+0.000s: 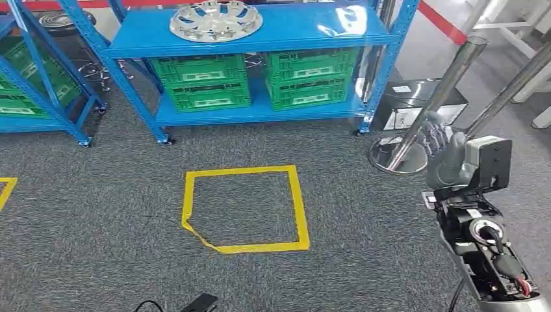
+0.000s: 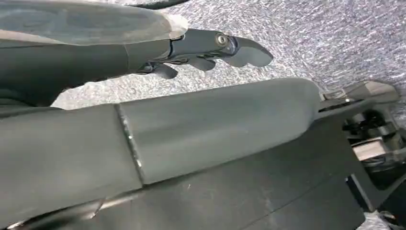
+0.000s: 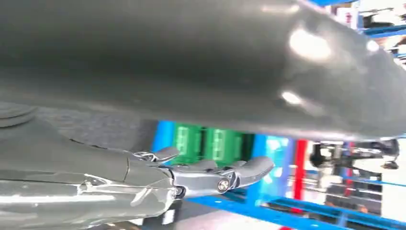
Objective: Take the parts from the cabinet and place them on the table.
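I see the blue metal shelving unit (image 1: pixel 260 32) straight ahead, the round silver hubcap (image 1: pixel 216 20) on its top shelf. Two stacks of green slatted plastic crates (image 1: pixel 203 80) sit side by side on the shelf below. The yellow tape square (image 1: pixel 245 208) lies on the grey carpet in front. Right of it, my right hand (image 1: pixel 442 144) is raised near the shiny metal post (image 1: pixel 436 97).

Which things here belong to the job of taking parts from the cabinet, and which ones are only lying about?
For the job:
- silver wheel cover on the top shelf
- blue cabinet
- green crates on the lower shelf, contents hidden
- right hand, raised and holding nothing
- left hand, holding nothing

Lying about:
- yellow tape square on the carpet
- metal stanchion
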`<move>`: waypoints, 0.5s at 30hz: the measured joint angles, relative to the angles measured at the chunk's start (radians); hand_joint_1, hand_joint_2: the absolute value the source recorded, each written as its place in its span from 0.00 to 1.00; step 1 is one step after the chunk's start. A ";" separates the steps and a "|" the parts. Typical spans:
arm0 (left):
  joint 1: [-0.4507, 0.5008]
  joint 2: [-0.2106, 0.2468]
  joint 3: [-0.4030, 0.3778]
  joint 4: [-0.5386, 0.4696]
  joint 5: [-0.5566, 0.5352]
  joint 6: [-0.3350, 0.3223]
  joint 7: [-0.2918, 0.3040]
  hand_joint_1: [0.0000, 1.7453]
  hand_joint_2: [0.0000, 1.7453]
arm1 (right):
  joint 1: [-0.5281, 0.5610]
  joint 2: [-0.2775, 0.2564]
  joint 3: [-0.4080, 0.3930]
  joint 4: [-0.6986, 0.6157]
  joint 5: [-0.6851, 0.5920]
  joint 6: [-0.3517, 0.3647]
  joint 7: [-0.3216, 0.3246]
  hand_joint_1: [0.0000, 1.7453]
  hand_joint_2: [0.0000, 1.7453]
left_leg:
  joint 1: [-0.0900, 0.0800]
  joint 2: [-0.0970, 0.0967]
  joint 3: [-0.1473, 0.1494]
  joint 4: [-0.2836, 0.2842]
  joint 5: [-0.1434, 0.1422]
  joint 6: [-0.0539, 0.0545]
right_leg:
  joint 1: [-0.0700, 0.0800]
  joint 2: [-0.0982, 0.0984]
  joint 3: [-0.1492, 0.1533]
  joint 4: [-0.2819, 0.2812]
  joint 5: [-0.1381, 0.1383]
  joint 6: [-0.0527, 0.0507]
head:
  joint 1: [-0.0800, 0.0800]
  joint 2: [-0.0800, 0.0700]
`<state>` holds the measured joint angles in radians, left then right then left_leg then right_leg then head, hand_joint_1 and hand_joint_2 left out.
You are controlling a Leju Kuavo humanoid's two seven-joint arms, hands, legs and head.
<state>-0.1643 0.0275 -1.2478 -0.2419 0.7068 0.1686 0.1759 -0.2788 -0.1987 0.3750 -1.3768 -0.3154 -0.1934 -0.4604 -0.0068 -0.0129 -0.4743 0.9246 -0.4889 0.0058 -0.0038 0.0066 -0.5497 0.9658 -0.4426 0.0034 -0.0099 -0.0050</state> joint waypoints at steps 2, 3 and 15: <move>-0.008 -0.003 0.000 0.000 -0.008 -0.007 0.008 0.00 0.00 | -0.011 0.023 0.011 -0.013 0.029 0.003 0.003 0.00 0.00 | 0.000 0.000 -0.001 0.000 0.000 0.000 | 0.000 0.000 0.000 0.000 0.000 0.000 | 0.000 0.000; -0.011 -0.005 0.000 0.000 -0.011 -0.009 0.010 0.00 0.00 | -0.015 0.034 0.020 -0.016 0.045 0.003 0.005 0.00 0.00 | 0.000 0.000 0.000 0.000 0.000 0.000 | 0.000 0.000 0.000 0.000 0.000 0.000 | 0.000 0.000; -0.018 -0.013 -0.012 0.000 -0.046 -0.030 0.031 0.00 0.00 | 0.021 0.111 0.076 -0.096 0.088 -0.016 -0.003 0.00 0.00 | 0.000 0.000 0.000 0.000 0.000 0.000 | 0.000 0.000 0.000 0.000 0.000 0.000 | 0.000 0.000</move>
<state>-0.1823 0.0149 -1.2600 -0.2419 0.6611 0.1385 0.2071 -0.2574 -0.0881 0.4509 -1.4725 -0.2274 -0.2090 -0.4635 -0.0068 -0.0130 -0.4746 0.9244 -0.4890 0.0057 -0.0035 0.0064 -0.5502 0.9655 -0.4427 0.0035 -0.0103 -0.0050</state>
